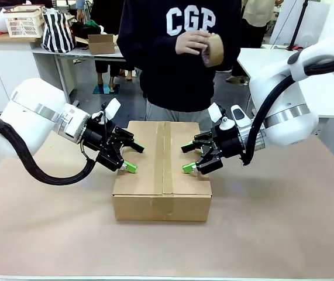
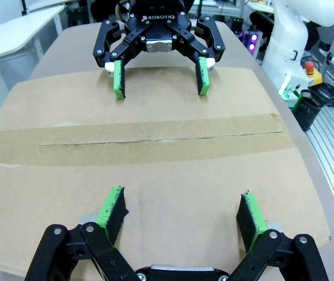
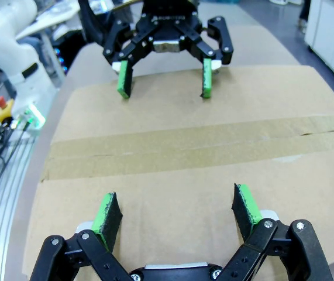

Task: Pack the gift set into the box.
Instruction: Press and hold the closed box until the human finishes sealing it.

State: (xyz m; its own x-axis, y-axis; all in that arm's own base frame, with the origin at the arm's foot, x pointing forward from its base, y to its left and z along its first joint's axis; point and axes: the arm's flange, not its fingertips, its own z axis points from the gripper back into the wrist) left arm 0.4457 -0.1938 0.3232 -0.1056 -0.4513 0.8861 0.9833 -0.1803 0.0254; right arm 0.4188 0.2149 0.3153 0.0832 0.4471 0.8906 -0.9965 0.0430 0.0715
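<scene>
Front view: the box [image 1: 162, 170] sits mid-desk toward the far edge, flaps down and a tape strip [image 1: 167, 158] running along its centre seam; the left gripper [image 1: 127, 155] hovers at its left edge, fingers spread wide and empty; the right gripper [image 1: 191, 158] mirrors it at the right edge, also wide and empty; the person's hands [image 1: 193, 44] hold a tape roll [image 1: 215, 50] beyond the far edge. The gift set is nowhere to be seen; presumably inside, though the shut flaps hide it.

Left wrist view: green pads [image 2: 113, 208] float above the lid, the seam ahead; to finish well, I'd say press evenly either side of the tape, not on it.

Right wrist view: the same picture reversed; wide pads [image 3: 107, 213] over cardboard, nothing gripped.
</scene>
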